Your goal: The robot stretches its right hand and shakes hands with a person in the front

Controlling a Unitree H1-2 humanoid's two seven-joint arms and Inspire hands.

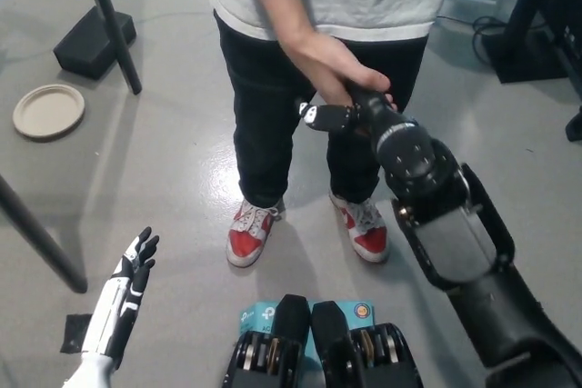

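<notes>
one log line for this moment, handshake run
phase: handshake | right hand: clasped by person's hand | left hand: idle lower left, fingers apart | person: standing in front

Right robot hand (338, 117) mostly hidden under the person's hand (335, 68), so its grip can't be read. Person (318, 6) cut off at top edge above the torso.

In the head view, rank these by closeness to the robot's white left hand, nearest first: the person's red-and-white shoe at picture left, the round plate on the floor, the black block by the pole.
From the left hand, resting at lower left:
1. Red-and-white shoe, to its right.
2. Round plate, up and left.
3. Black block, top left beside the pole.
</notes>
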